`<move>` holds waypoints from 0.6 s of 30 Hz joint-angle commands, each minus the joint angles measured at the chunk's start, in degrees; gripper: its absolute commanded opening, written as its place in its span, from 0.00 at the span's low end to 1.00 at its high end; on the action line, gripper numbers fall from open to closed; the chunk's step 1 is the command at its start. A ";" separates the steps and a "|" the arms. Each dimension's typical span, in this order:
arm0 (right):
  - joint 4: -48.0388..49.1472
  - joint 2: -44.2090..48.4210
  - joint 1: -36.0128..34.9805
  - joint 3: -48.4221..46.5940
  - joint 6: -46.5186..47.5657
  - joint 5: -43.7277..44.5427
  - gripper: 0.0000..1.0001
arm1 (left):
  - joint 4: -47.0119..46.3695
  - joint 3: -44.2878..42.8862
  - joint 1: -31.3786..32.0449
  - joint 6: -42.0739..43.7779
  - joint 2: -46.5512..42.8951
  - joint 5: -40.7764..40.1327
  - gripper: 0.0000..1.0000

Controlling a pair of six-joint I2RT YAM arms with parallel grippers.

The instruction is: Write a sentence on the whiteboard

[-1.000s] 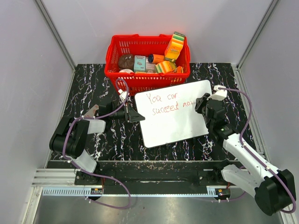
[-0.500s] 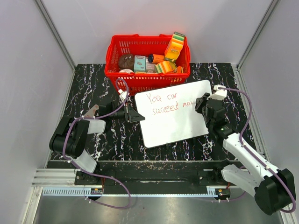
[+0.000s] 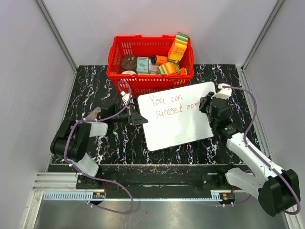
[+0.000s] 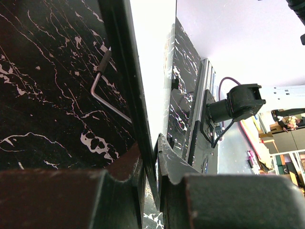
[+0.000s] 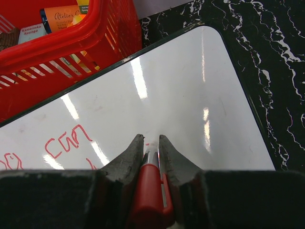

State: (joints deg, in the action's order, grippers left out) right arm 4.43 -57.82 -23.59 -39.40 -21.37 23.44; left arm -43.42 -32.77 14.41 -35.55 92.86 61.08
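The whiteboard (image 3: 177, 131) lay on the counter (image 3: 95, 93), the left jaws pinching its 9 o'clock edge. The right jaws gripped a red marker (image 5: 150, 193) at the end of the sentence (image 3: 171, 106); free board lay toward 3 o'clock.

Top camera looks down; close wrist cameras seemingly share the whiteboard (image 3: 178, 126).

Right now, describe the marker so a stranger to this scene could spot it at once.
Find the red basket at the far edge of the table; the whiteboard lies just in front. Near the board's right edge, the right gripper pinches a red marker, the only pen in view.
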 commanded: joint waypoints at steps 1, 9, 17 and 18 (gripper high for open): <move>0.85 -0.27 0.66 -2.09 0.53 1.96 0.00 | -3.08 -0.45 0.79 4.79 0.13 -0.35 0.00; 0.23 0.52 0.83 -0.33 0.01 1.26 0.00 | -3.16 -0.45 0.79 4.79 0.13 -0.35 0.00; -1.08 1.66 0.83 1.95 -1.05 0.64 0.00 | -3.16 -0.45 0.79 4.79 0.13 -0.35 0.00; -1.26 1.66 0.83 2.13 -1.13 0.64 0.00 | -3.16 -0.45 0.79 4.79 0.22 -0.35 0.00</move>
State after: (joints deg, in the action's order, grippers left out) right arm 4.45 -57.08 -23.22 -38.35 -21.67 23.35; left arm -43.42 -32.77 14.41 -35.57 92.86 61.08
